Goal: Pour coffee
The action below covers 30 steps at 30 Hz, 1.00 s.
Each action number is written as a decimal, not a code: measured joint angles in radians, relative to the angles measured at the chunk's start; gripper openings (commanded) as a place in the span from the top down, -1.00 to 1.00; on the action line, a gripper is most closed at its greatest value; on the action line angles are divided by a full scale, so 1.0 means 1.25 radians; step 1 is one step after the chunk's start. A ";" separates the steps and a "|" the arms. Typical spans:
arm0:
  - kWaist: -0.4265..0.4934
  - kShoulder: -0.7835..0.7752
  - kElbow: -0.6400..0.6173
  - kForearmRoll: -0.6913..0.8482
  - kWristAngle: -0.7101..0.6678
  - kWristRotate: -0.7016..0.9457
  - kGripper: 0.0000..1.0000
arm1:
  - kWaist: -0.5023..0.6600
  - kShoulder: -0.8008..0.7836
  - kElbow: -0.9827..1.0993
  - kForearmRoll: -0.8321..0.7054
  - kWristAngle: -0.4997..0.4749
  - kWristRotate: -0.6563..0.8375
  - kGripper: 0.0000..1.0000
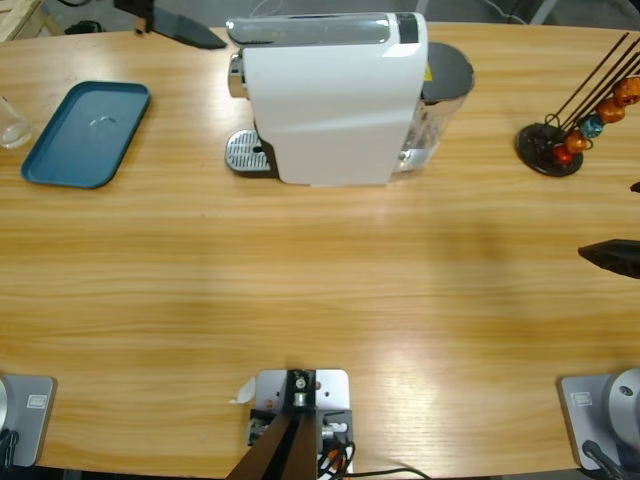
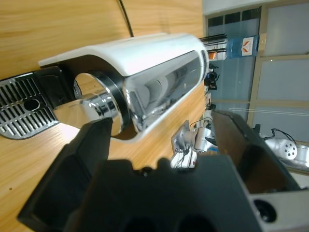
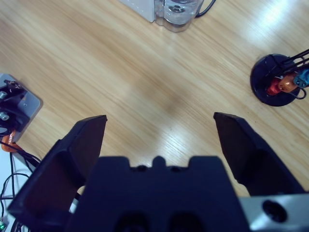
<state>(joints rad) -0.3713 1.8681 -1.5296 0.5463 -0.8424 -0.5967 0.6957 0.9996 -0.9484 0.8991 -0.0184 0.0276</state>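
At the far left edge of the surface (image 1: 300, 270), a clear glass (image 1: 10, 122) stands just beside a blue tray (image 1: 85, 135). Can't tell if there's coffee in it. The white coffee machine (image 1: 330, 100) is at back centre, drip grille (image 1: 243, 153) on its left, water tank (image 1: 440, 110) on its right. A black capsule stand (image 1: 550, 150) with orange and blue capsules (image 1: 610, 105) is at back right. The left end effector (image 2: 161, 123) has its jaws spread, holds nothing, and faces the machine's chrome spout (image 2: 94, 104). The right end effector (image 3: 159, 121) has its jaws spread, holds nothing, and is above bare wood, well apart from the stand.
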 measured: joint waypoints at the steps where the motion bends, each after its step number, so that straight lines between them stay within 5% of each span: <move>1: -0.002 0.006 -0.002 -0.001 0.000 0.000 -0.77 | 0.000 0.000 0.001 -0.002 0.000 0.000 -1.00; 11: -0.004 0.020 -0.041 -0.006 0.027 0.000 0.43 | 0.000 0.000 0.021 -0.012 0.000 0.003 -1.00; 19: -0.003 0.021 -0.039 -0.008 0.027 0.000 0.49 | -0.001 0.000 0.027 -0.012 0.001 0.003 -1.00; 23: 0.000 0.022 -0.027 -0.008 0.027 0.001 0.98 | -0.001 0.000 0.028 -0.013 0.002 0.003 -1.00; 30: -0.003 0.013 0.022 -0.010 0.027 0.023 1.00 | -0.001 0.000 0.033 -0.019 0.002 0.003 -1.00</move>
<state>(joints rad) -0.3755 1.8847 -1.5015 0.5338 -0.8091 -0.5684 0.6944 0.9995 -0.9069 0.8757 -0.0158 0.0309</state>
